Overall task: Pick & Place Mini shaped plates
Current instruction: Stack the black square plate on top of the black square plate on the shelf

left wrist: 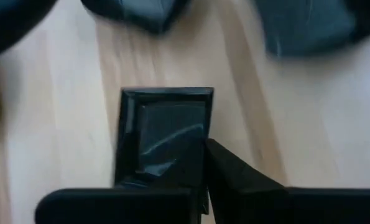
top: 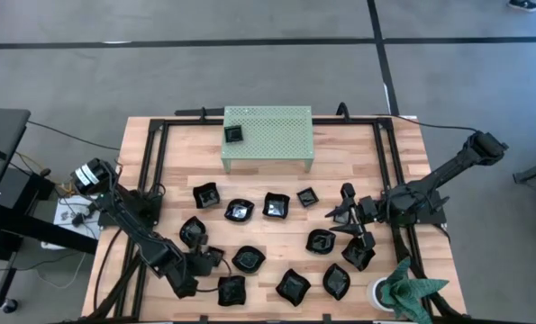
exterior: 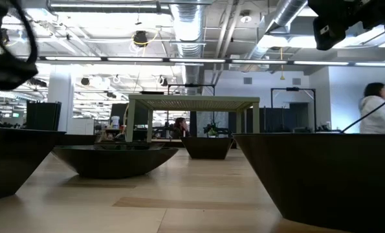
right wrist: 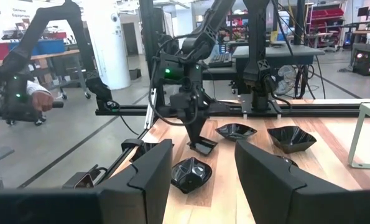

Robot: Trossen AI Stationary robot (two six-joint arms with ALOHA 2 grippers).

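Note:
Several small glossy black plates [top: 277,205] lie scattered on the wooden table. One more plate [top: 234,134] sits on the pale green perforated stand [top: 268,135] at the far edge. My left gripper [top: 216,259] is at the near left, pointing steeply down and shut on a small square plate [left wrist: 166,134], which also shows in the right wrist view [right wrist: 203,147]. My right gripper [right wrist: 203,186] hovers open and level at the right, above the plates and touching none of them. My left gripper holds the square plate by one side rim [left wrist: 204,134], near the corner closest to the wrist. One finger [left wrist: 234,174] shows along the outside of that rim; the other is hidden behind the gripper body. The fingers come steeply from above. The plate's bottom looks to be just off the table.
Other plates lie close around the held one: a wavy one [right wrist: 191,174] and a round one [top: 248,259]. A green plant in a white pot [top: 407,288] stands at the near right corner. Black rails [top: 155,180] run along both sides of the table.

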